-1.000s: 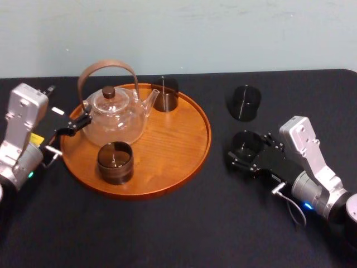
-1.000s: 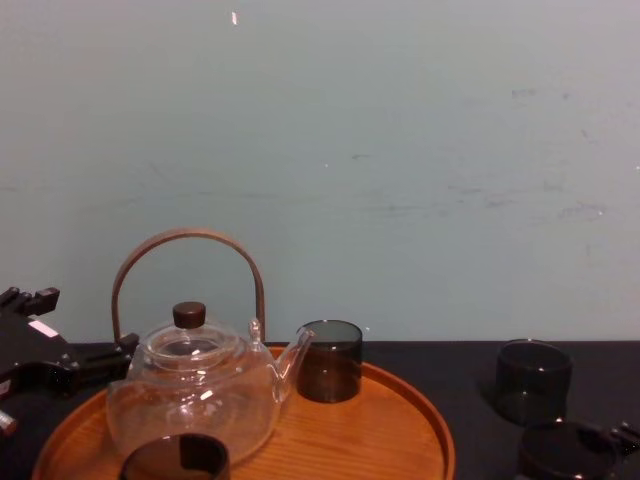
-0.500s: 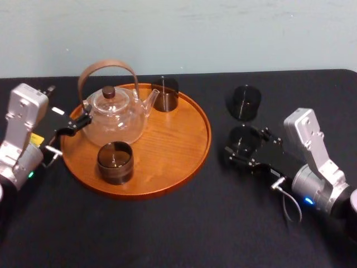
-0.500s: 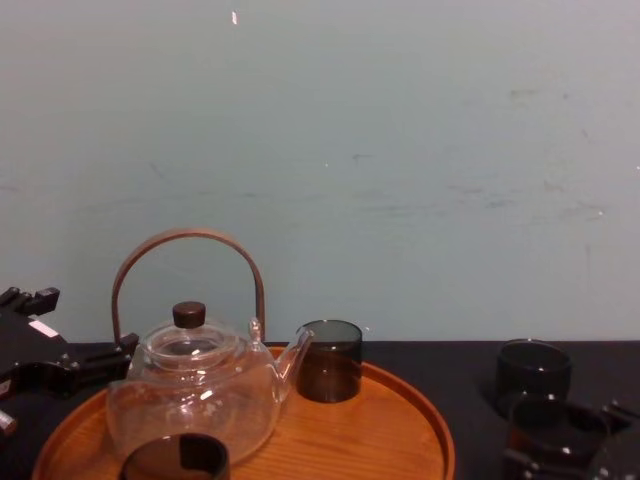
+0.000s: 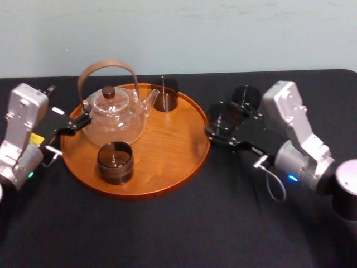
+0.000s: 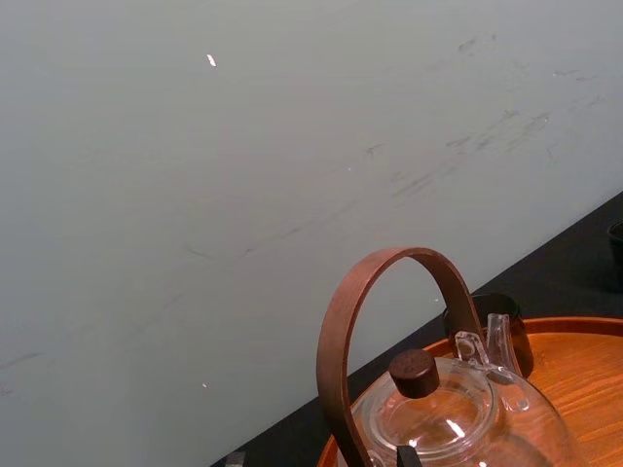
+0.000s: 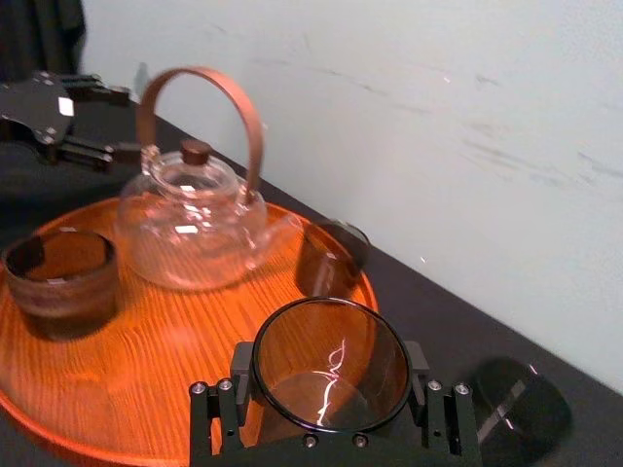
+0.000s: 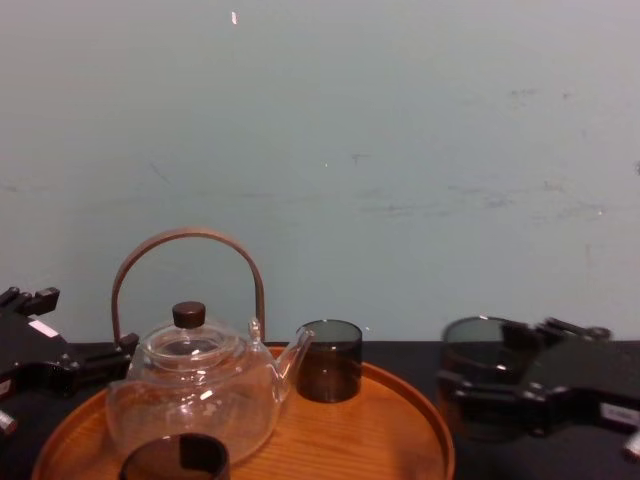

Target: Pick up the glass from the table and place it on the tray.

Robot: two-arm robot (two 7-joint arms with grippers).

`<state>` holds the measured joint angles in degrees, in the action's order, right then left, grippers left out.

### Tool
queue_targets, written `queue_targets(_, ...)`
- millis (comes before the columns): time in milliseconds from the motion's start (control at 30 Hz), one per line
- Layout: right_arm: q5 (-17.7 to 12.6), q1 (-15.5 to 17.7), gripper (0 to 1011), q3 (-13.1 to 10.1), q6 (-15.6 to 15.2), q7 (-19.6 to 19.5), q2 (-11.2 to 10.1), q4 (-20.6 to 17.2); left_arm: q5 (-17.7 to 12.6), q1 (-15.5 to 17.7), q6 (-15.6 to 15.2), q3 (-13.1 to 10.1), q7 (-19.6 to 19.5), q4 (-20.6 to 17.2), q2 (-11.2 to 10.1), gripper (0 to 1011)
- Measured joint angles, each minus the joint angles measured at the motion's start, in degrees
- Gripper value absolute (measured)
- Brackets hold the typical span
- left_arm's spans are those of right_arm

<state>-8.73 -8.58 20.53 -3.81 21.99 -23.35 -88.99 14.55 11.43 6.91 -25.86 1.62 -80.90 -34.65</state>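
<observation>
Where black table [image 5: 167, 234] meets wall [image 5: 223, 33], pale — scuffed

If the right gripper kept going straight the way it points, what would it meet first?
Probably the far glass by the teapot spout on the tray. The right gripper, shut on the held glass, looks high enough to clear the rim; depth is unclear. The left gripper sits beside the teapot.
</observation>
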Motion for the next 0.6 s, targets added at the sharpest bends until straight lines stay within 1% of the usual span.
queue_targets(33,0.52,-0.68,927,0.69,-0.32,0.05,0.44,0.00,0.00,0.00,0.00,0.00,0.00,0.00,0.00,1010)
queue_targets(67,0.52,-0.68,927,0.69,-0.32,0.05,0.44,0.00,0.00,0.00,0.00,0.00,0.00,0.00,0.00,1009)
queue_targets(133,1.37,-1.84,926,1.73,-0.61,0.17,1.23,0.40,0.00,0.00,0.00,0.00,0.00,0.00,0.00,1009)
queue_targets(300,3.15,-4.33,926,4.06,-0.79,0.47,3.18,2.42,0.00,0.00,0.00,0.00,0.00,0.00,0.00,1009)
queue_targets(600,4.63,-6.69,926,6.79,0.08,1.00,6.10,5.61,0.00,0.00,0.00,0.00,0.00,0.00,0.00,1010)
